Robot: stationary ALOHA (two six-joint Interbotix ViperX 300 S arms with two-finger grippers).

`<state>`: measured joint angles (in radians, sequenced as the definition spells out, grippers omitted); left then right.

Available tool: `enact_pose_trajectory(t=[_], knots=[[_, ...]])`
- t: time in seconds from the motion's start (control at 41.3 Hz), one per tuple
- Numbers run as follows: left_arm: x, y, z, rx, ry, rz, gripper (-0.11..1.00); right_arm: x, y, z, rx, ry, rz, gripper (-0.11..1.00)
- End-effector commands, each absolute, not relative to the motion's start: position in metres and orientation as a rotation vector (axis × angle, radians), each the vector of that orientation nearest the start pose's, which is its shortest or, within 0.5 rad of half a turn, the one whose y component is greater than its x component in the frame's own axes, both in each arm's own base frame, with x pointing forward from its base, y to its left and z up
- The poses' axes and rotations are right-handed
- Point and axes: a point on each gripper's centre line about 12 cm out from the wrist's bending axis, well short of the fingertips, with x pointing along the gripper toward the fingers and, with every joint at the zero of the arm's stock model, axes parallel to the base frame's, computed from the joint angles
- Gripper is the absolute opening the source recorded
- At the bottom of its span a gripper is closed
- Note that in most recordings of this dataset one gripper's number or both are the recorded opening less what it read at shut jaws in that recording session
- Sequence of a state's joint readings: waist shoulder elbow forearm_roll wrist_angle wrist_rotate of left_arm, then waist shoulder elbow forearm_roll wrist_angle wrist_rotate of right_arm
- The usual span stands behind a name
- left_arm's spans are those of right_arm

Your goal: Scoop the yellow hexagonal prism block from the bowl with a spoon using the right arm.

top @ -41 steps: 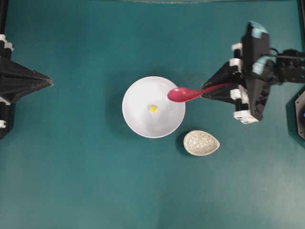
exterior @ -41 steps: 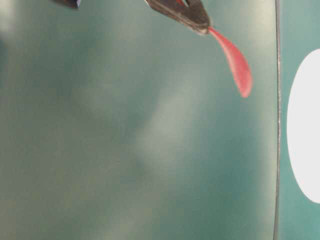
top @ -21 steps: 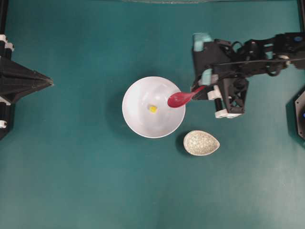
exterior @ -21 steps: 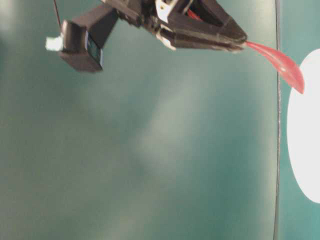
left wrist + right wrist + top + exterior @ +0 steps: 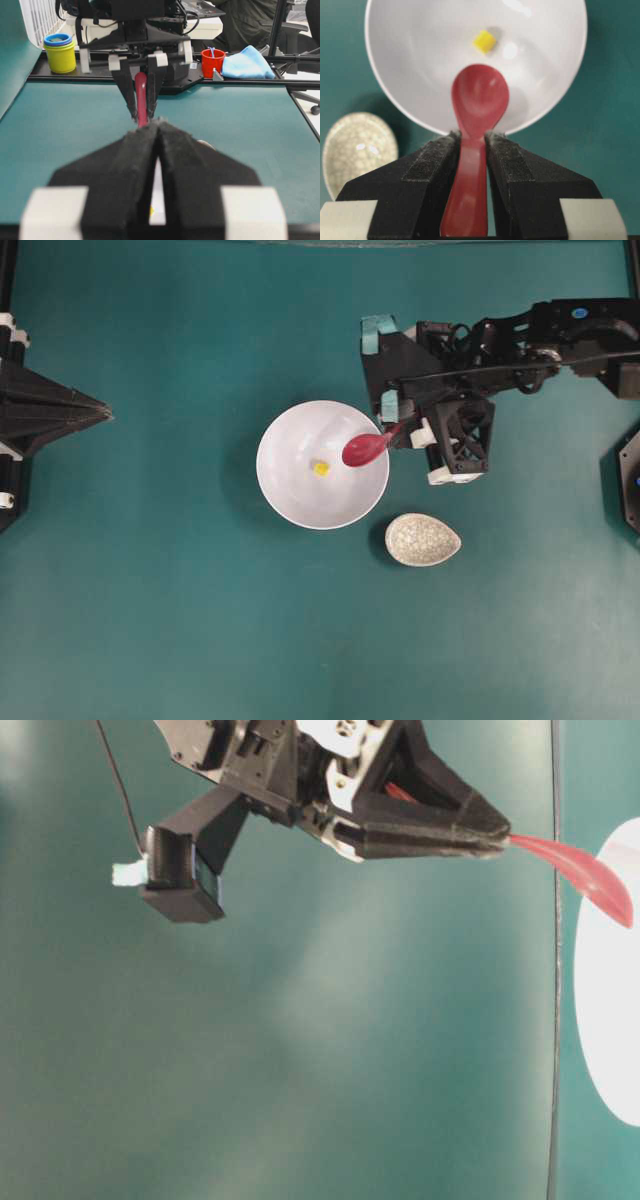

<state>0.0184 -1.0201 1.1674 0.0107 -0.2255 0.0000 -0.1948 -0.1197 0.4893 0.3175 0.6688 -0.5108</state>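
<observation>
1. The right gripper (image 5: 471,145) is clamped on the handle of the red spoon (image 5: 366,447), one black finger on each side of it (clear in the right wrist view).
2. The spoon's head reaches over the right rim of the white bowl (image 5: 290,495), hollow side up, and hangs above the bowl's inner wall.
3. The yellow block (image 5: 321,468) lies near the middle of the bowl's floor, just beyond the spoon's tip and apart from it.
4. A small speckled dish (image 5: 423,539) sits on the green desk (image 5: 150,620) just to the lower right of the bowl.
5. The left gripper (image 5: 157,165) is closed and holds nothing, at the left edge of the desk, well apart from the bowl.
</observation>
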Motion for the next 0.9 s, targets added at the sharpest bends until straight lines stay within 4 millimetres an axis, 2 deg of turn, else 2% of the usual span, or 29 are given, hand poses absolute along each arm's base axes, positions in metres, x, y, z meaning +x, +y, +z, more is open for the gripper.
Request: enact_pose_trajectory(t=[0.0, 0.63, 0.872], knots=[[0.193, 0.003, 0.31, 0.016, -0.1, 0.016, 0.0, 0.368, -0.051, 0.238, -0.048, 0.948, 0.118, 0.25], [0.193, 0.003, 0.31, 0.016, -0.1, 0.016, 0.0, 0.378, -0.037, 0.211, -0.048, 1.011, 0.161, 0.25], [0.193, 0.003, 0.31, 0.016, -0.1, 0.016, 0.0, 0.384, -0.038, 0.209, -0.046, 1.014, 0.161, 0.25]])
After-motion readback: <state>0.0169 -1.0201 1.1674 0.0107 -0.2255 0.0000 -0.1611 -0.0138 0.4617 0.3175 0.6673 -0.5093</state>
